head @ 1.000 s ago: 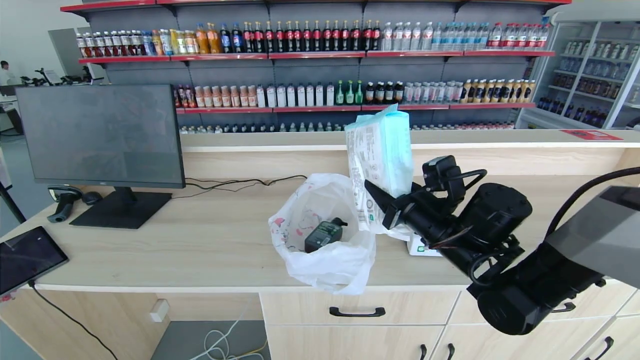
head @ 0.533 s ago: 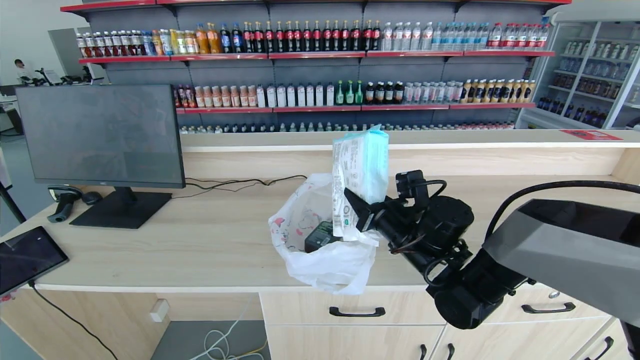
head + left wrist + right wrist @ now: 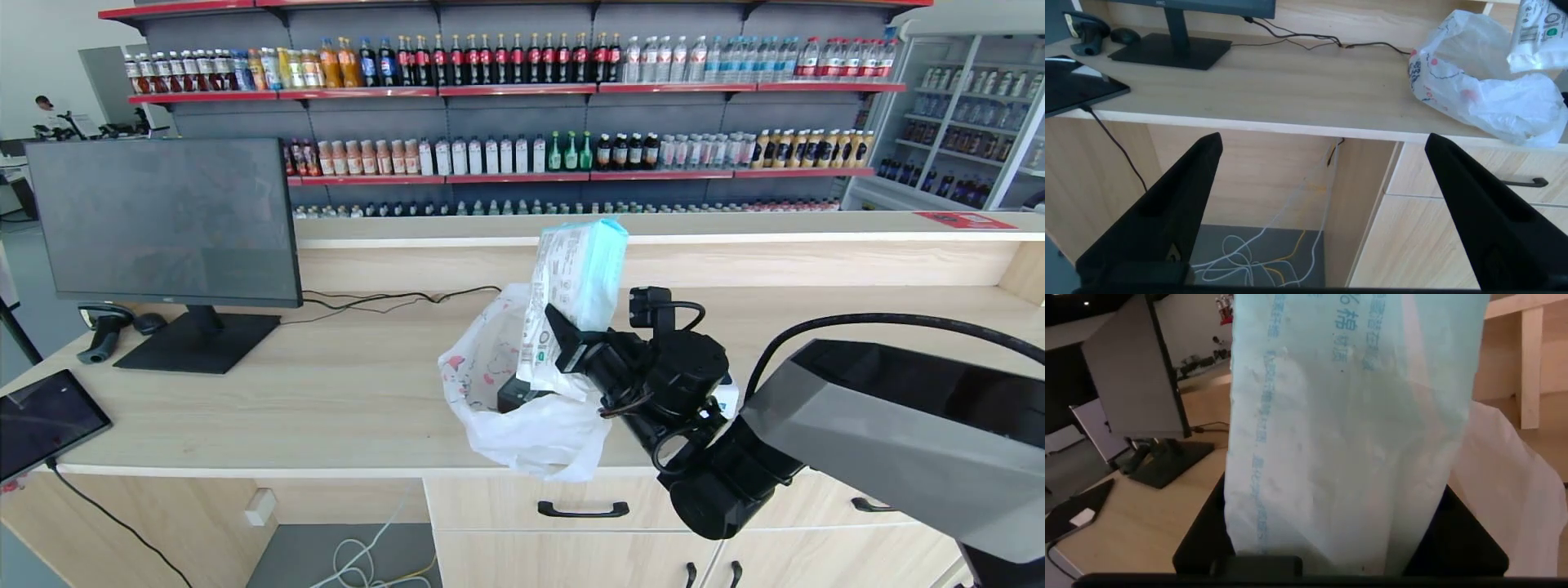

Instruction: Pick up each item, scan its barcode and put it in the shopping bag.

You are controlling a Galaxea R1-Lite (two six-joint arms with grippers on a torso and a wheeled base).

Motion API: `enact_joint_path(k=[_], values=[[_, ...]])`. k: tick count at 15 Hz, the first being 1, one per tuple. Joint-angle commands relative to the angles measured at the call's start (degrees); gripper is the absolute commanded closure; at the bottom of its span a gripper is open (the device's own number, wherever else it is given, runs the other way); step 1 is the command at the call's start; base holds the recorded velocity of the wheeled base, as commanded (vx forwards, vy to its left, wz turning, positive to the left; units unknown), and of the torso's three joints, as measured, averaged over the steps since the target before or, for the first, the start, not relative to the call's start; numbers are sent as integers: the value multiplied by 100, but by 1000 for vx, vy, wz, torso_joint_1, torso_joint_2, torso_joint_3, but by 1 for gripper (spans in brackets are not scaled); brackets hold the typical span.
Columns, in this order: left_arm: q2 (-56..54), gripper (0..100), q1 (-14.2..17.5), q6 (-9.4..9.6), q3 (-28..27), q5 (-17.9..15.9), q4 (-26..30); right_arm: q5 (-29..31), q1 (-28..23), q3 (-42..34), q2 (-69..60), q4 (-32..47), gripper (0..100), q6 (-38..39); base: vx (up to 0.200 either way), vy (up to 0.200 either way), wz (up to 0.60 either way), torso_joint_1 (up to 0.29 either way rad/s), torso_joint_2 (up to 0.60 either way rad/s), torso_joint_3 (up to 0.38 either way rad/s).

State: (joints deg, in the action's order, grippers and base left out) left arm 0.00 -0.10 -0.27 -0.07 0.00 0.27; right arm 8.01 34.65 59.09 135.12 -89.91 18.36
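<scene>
Holding one pack, one shopping bag beneath

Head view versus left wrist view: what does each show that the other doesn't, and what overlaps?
Head view adds the right gripper shut on the tissue pack at the mouth of the shopping bag, and a dark bottle inside the bag. Left wrist view adds the left gripper, open, in front of the counter. Both show the bag, the pack's lower end, the counter and the tablet.
</scene>
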Motion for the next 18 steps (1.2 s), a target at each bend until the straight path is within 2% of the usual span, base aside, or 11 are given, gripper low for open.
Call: enact_joint_path(k=[1, 4, 11, 15, 18], values=[[0, 0, 1, -17, -1, 0, 0, -1, 16, 147, 173, -9, 100, 98, 0, 0, 0, 0, 0, 0], [0, 0, 1, -17, 7, 0, 0, -1, 16, 595, 427, -9, 100, 247, 0, 0, 0, 0, 0, 0], [0, 0, 1, -17, -1, 0, 0, -10, 51, 868, 665, 386, 100, 590, 0, 0, 0, 0, 0, 0], [0, 0, 1, -17, 7, 0, 0, 16, 51, 1421, 682, 1300, 100, 827, 0, 0, 0, 0, 0, 0], [0, 0, 1, -8, 7, 0, 0, 8, 51, 1650, 884, 1529, 100, 906, 0, 0, 0, 0, 0, 0]])
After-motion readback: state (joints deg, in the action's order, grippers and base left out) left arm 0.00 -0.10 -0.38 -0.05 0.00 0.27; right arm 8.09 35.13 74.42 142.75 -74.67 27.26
